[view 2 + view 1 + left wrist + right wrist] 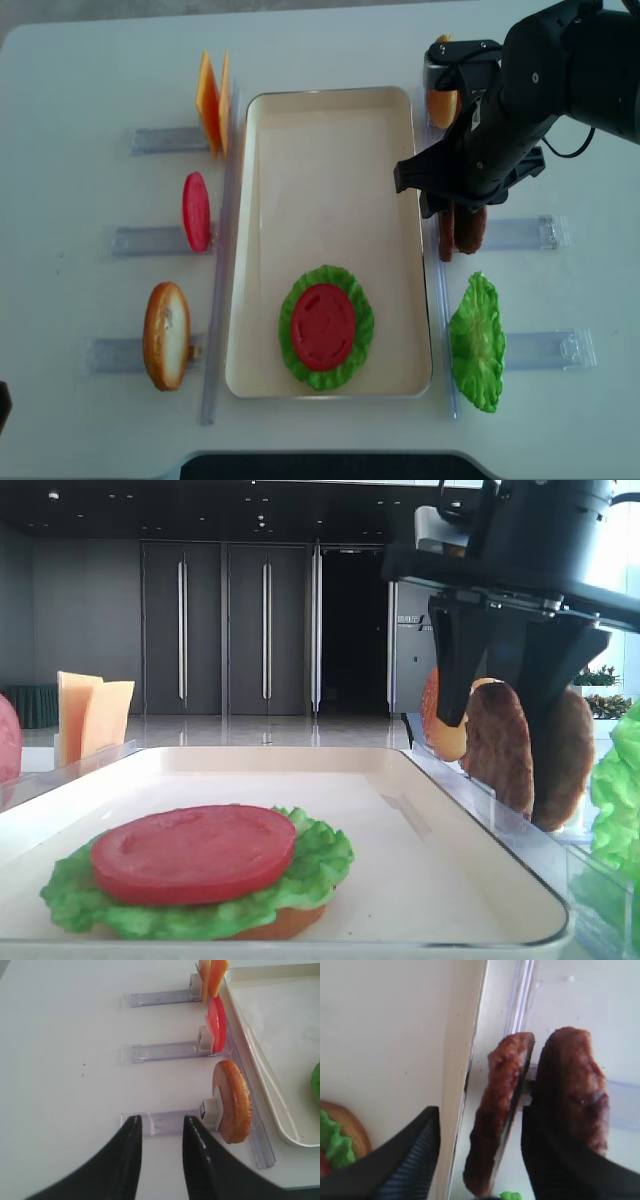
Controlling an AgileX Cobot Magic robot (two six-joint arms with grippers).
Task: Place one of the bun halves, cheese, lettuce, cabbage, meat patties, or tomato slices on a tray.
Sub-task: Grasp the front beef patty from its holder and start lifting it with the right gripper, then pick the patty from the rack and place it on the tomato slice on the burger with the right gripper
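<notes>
On the tray (330, 110) a bun, lettuce (326, 325) and tomato are stacked; my right gripper (480, 1145) hangs open astride the nearer meat patty (495, 1115), seemingly not yet gripping.

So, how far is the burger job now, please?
Done: on the tray sits a bun half with lettuce and a tomato slice stacked on it. In hand: the right gripper, jaws open, straddles the nearer of two upright meat patties in their holder, not yet gripping. Left: close on it and lay it on the tray. The left gripper hangs open and empty.
</notes>
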